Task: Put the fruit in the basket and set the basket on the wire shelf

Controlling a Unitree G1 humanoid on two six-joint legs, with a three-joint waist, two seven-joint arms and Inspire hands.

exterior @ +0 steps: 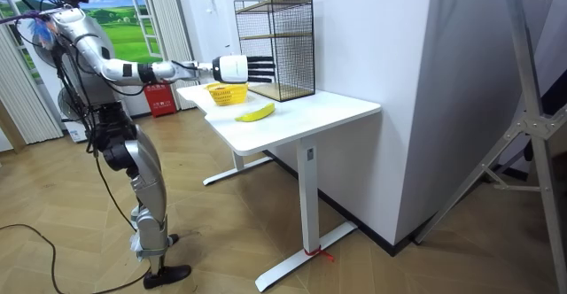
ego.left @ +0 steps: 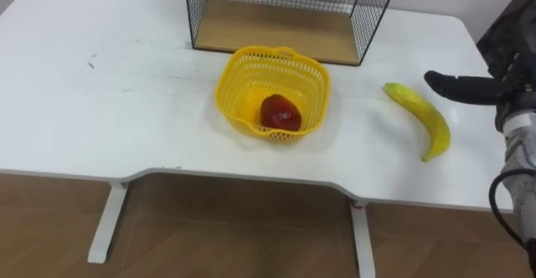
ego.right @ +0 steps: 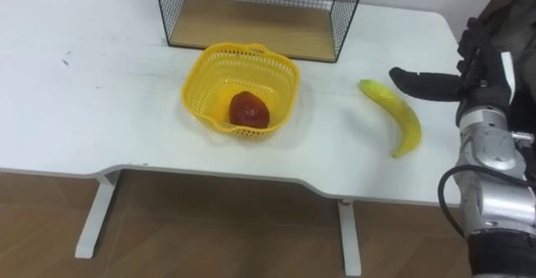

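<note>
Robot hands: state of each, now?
Left robot hand: cannot be told.
Right robot hand: open, holding nothing, thumb out beside the banana.

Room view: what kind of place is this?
Likely an indoor test room: white desk on wood floor, grey partition wall, metal stand legs at the room view's right.

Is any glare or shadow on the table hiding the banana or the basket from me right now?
Left eye view: no glare on the table; banana and basket evenly lit, only faint shadows beneath. Right eye view: the right hand throws no shadow across the banana.
</note>
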